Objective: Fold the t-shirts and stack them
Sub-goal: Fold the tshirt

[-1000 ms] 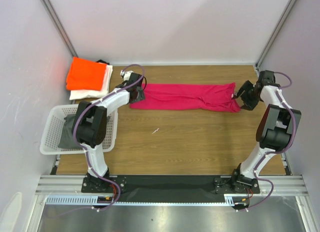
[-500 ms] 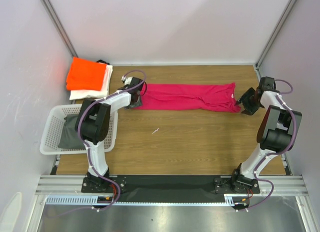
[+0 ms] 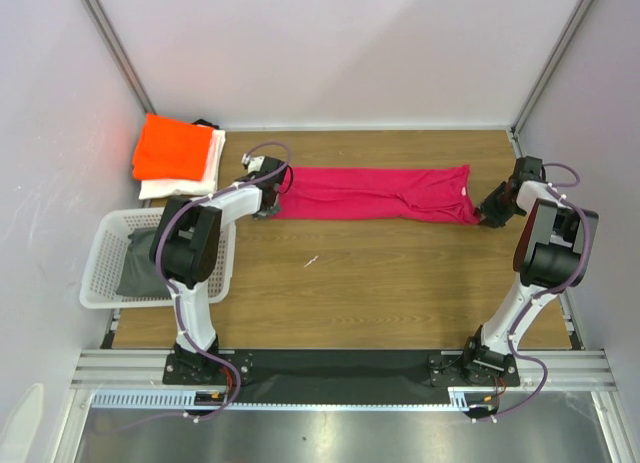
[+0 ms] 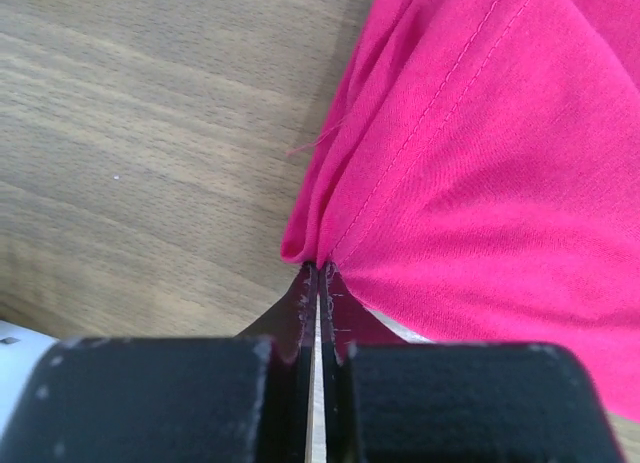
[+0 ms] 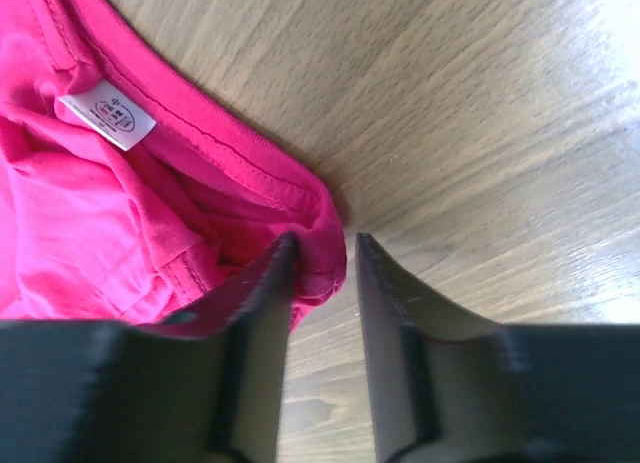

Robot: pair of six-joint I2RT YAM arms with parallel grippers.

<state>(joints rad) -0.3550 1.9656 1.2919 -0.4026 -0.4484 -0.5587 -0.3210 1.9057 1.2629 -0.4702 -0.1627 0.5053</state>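
Observation:
A magenta t-shirt point(image 3: 375, 193) lies as a long narrow band across the far half of the table. My left gripper point(image 3: 272, 205) is at its left end, and in the left wrist view the gripper point(image 4: 318, 266) is shut on a pinch of the pink cloth point(image 4: 480, 163). My right gripper point(image 3: 487, 211) is at the shirt's right end. In the right wrist view the gripper point(image 5: 325, 243) stands a little open, with the collar edge point(image 5: 320, 268) between its fingers, touching only the left one. An orange t-shirt point(image 3: 172, 148) lies folded on a folded white t-shirt point(image 3: 165, 190) at the far left.
A white lattice basket point(image 3: 100, 253) holding a dark grey cloth point(image 3: 140, 263) stands at the left, beside the left arm. White walls and metal posts close in the table on three sides. A white label point(image 5: 107, 114) shows inside the collar.
The left gripper has closed onto the shirt's left end. The right gripper has dropped to the collar end and narrowed its jaws around the edge. The shirt has hardly shifted.

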